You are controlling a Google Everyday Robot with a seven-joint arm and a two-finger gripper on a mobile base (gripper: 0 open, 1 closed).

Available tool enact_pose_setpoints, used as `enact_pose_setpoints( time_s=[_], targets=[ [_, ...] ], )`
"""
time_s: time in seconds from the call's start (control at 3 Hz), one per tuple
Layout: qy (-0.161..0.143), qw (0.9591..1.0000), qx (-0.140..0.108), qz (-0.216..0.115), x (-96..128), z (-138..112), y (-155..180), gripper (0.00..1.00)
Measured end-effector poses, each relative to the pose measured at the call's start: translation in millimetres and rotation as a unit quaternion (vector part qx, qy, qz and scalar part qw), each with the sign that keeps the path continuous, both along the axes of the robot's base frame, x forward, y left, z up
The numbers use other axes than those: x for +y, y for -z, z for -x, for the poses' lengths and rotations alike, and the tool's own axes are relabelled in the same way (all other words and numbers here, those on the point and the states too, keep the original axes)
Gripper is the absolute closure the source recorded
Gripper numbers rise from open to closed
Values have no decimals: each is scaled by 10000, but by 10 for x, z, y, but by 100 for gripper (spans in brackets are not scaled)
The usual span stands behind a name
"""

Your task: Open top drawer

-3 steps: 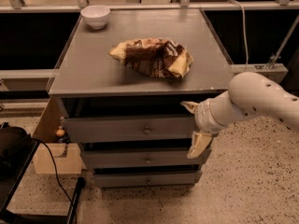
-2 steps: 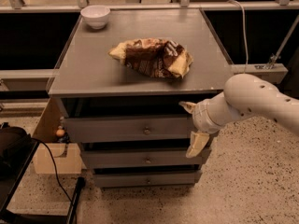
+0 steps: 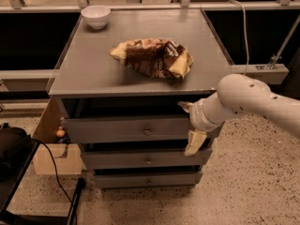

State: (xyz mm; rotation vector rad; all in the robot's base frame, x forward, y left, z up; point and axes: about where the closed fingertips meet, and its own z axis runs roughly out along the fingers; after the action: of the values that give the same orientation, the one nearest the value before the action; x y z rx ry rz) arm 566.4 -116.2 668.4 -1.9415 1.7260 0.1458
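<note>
I see my gripper (image 3: 186, 128) at the right end of the top drawer (image 3: 122, 128), fingers (image 3: 194, 142) spread, one up under the tabletop edge and one hanging past the drawer's lower edge. I can't tell whether they touch it. The drawer's knob (image 3: 147, 131) sits well left of the gripper. On the grey cabinet top (image 3: 89, 74) lie a crumpled snack bag (image 3: 152, 57) and a white bowl (image 3: 96, 15).

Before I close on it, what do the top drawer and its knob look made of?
Top drawer: looks like painted wood with a matte grey finish; the flat panel shows no glare. Knob: probably metal; it is small and round with a faint glint. Gripper: open at the drawer's right end, to the right of the knob.
</note>
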Motion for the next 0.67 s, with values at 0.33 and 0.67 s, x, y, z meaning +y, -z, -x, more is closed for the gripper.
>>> enact_pose_setpoints(
  time_s=[0.33, 0.67],
  targets=[
    [25, 10000, 66, 54, 10, -111, 74, 0],
    [62, 9993, 301, 201, -84, -162, 275, 0]
  ],
)
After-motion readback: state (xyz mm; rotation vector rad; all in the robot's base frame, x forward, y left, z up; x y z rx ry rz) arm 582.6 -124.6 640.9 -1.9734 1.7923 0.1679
